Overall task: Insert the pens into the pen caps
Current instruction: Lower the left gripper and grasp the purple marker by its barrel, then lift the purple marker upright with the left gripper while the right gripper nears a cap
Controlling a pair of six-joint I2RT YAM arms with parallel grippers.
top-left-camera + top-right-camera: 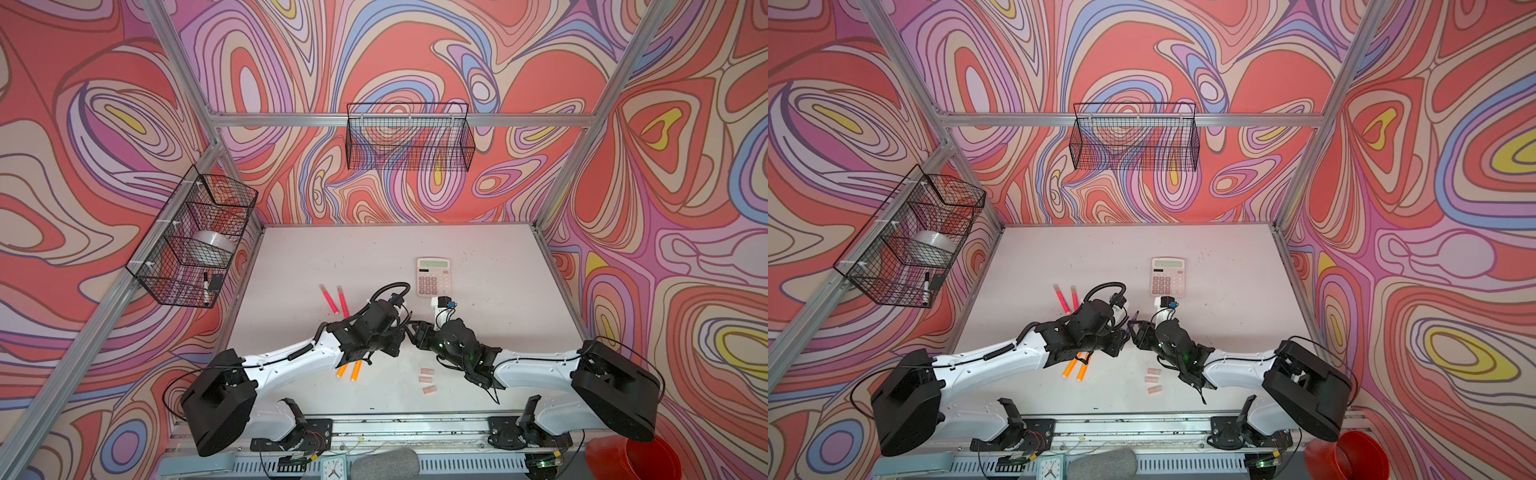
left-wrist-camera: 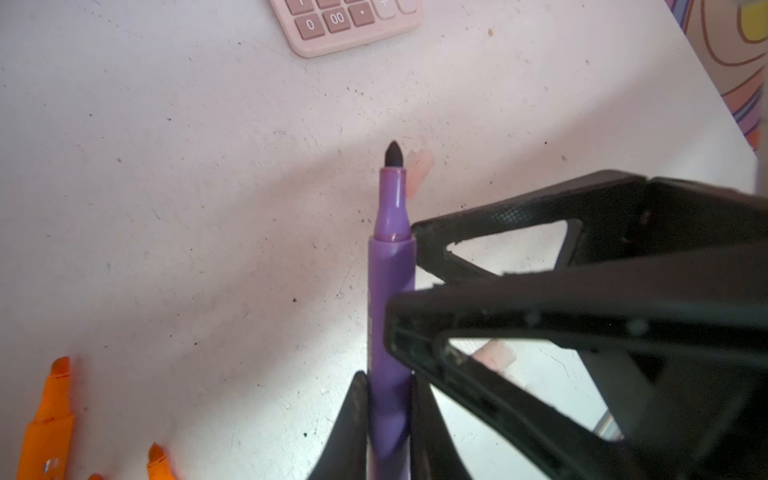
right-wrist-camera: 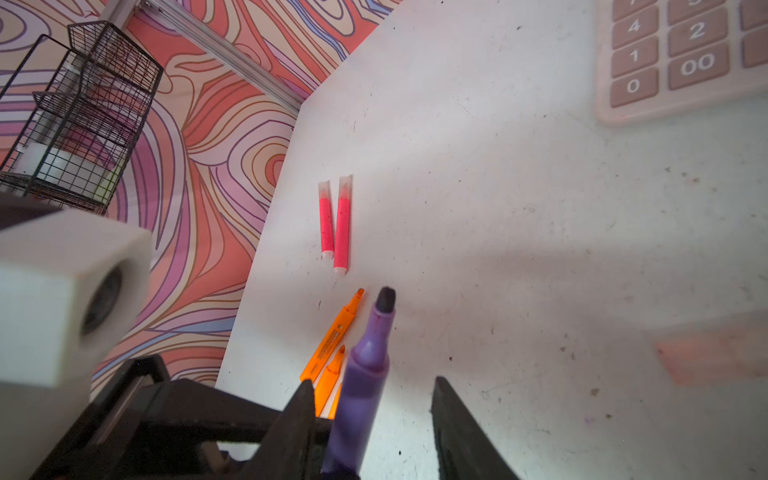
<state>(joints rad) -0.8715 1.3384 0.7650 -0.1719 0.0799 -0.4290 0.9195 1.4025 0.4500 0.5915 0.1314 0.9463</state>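
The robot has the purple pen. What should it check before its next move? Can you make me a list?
1. Left gripper shut on the slim purple plastic marker pen: ok.
2. Pen's dark tip bare, no cap on it: ok.
3. Right gripper gripping the pen: not ok; its jaws stand apart on either side of it.
4. A cap in a gripper: not ok; three pale pink translucent tube caps lie loose on the white table.
5. Pen touching a right jaw: cannot tell.

Calculator [image 1: 433, 276] behind pen caps [image 1: 427, 379]; uncapped pens [image 1: 356, 371] left of them (all on table [image 1: 498, 270]).
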